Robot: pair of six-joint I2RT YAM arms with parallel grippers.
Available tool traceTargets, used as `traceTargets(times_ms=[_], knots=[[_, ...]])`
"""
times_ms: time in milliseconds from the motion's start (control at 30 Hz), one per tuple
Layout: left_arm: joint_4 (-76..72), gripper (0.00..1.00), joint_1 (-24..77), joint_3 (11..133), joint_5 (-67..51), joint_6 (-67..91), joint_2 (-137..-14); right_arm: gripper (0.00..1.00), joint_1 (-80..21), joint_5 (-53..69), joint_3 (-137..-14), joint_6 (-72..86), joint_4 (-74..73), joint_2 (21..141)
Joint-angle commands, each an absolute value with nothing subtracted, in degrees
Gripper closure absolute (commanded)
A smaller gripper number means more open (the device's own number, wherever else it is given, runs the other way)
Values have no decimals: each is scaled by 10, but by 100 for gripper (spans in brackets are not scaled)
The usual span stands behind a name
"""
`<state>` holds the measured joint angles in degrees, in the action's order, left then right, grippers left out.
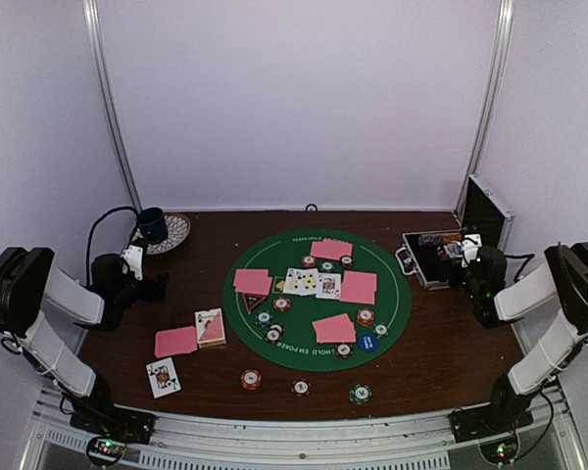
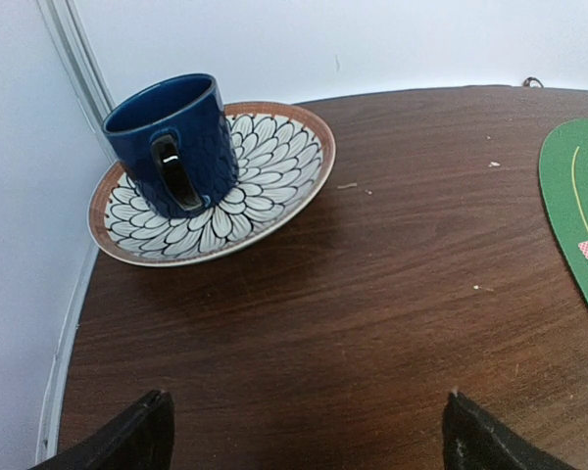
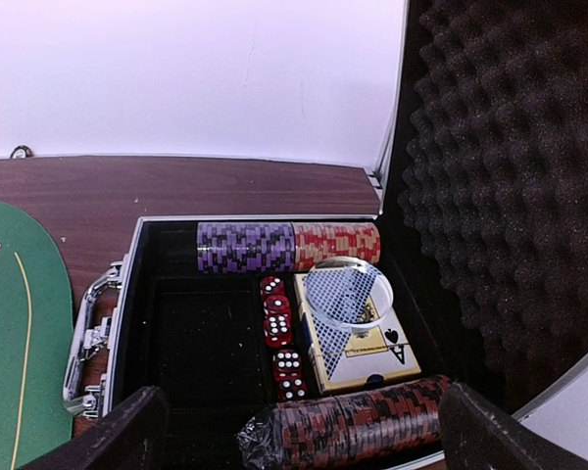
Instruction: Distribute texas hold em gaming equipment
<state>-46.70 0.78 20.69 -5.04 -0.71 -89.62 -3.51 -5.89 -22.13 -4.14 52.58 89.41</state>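
Near the cup (image 2: pixel 171 147) left fingers (image 2: pixel 127 436) gape empty, right fingers (image 3: pixel 113 431) at the case (image 3: pixel 500 196).

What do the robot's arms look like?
Both the left arm and the right arm have chunky white tube-shaped links joined by boxy black joints. Their bases are black with a tiny green light. A thin black cable loops up near the left wrist. The jaws are plain black with wedge-shaped tips.
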Motion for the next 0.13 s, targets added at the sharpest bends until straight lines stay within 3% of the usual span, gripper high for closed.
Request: traceTargets(times_ms=[0, 100], knots=[[-500, 3, 5, 206, -46, -2, -899, 1, -33, -50, -226, -43, 536, 892], [-499, 3, 5, 206, -47, -2, -899, 0, -33, -51, -224, -42, 539, 892]])
